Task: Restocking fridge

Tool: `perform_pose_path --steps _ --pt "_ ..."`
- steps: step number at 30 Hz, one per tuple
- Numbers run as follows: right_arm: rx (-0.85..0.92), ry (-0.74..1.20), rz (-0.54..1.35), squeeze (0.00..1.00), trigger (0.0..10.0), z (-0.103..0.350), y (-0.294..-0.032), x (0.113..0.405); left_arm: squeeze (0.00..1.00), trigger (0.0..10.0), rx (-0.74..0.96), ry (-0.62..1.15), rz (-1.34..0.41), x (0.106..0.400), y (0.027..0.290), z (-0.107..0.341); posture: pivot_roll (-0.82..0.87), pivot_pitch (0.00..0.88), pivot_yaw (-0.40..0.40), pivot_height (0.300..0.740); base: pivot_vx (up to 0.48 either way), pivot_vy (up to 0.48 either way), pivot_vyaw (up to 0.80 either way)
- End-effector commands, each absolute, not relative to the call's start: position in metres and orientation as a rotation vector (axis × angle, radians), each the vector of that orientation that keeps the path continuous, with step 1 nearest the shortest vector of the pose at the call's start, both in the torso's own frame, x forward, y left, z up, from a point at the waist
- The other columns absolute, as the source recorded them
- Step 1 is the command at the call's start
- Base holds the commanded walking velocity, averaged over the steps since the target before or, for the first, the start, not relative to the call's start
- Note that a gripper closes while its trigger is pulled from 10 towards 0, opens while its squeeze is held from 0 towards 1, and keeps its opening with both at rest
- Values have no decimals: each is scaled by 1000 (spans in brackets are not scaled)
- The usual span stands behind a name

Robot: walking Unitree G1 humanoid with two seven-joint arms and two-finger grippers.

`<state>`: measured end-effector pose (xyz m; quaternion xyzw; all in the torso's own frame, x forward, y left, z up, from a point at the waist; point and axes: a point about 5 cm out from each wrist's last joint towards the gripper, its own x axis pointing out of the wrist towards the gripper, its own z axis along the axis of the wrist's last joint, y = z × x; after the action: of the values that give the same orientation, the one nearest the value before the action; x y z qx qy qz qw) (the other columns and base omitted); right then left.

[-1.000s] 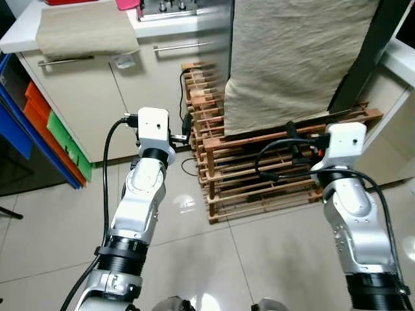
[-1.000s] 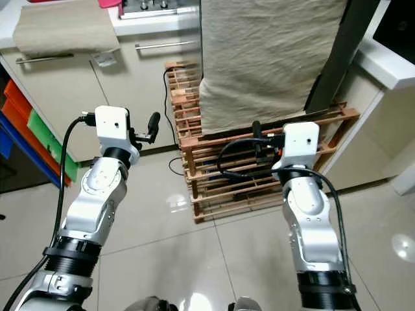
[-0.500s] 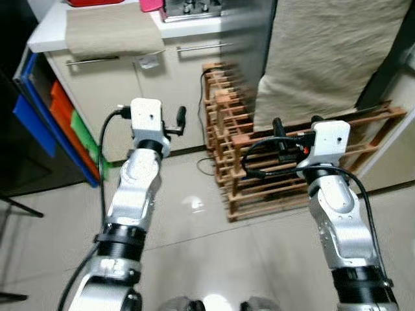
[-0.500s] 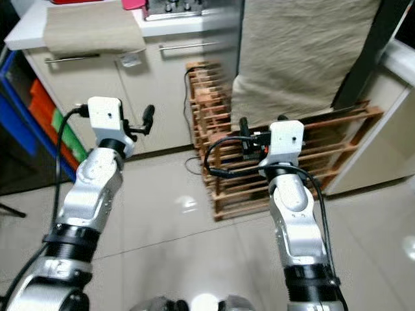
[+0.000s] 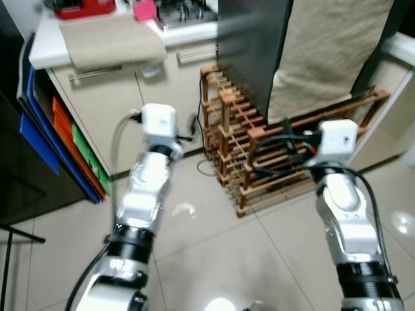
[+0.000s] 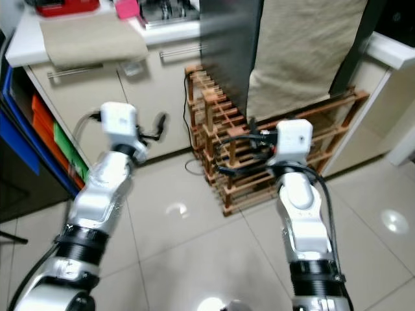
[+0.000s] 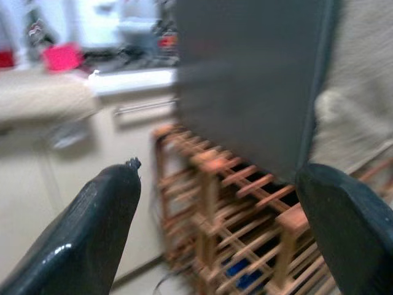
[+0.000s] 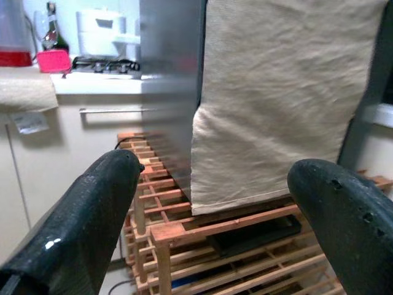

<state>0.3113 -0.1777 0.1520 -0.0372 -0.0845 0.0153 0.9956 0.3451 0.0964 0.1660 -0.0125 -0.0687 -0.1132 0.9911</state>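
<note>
A tall dark grey fridge-like body (image 5: pixel 249 52) stands ahead, its front draped with a beige cloth (image 5: pixel 324 52). Around its foot is a wooden slatted rack (image 5: pixel 240 149). Both arms are raised at chest height towards it. My left gripper (image 7: pixel 220 169) is open and holds nothing, a short way from the rack's left corner. My right gripper (image 8: pixel 215 163) is open and holds nothing too, pointing at the rack and the cloth. The left arm (image 5: pixel 146 194) is blurred.
A white counter (image 5: pixel 45 48) on the left carries a beige towel (image 5: pixel 110 42), a red item (image 5: pixel 84 8), a pink item (image 5: pixel 144 10) and a hob (image 5: pixel 185 13). Blue, orange and green boards (image 5: pixel 39 123) lean beside the cupboard. The tiled floor (image 5: pixel 214 246) lies below.
The whole picture has swung, so the camera has moved; the dark grey side now shows beside the cloth. Both arms stay raised with the fingers still apart.
</note>
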Motion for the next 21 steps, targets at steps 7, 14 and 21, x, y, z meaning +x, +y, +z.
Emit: perform_pose_path --steps 7,14,21 --pt "-79 -198 44 4 10000 153 -168 312 0 10000 -32 -157 -203 345 109 170 -134 24 55 740 461 0 0" --pt "-74 -208 48 8 10000 154 -161 313 0 10000 -17 -162 -223 345 111 171 -106 41 75 740 461 0 0" --pt "-72 -201 31 4 10000 153 -164 311 0 10000 -11 -160 -253 344 106 171 -113 43 75 740 461 0 -105"
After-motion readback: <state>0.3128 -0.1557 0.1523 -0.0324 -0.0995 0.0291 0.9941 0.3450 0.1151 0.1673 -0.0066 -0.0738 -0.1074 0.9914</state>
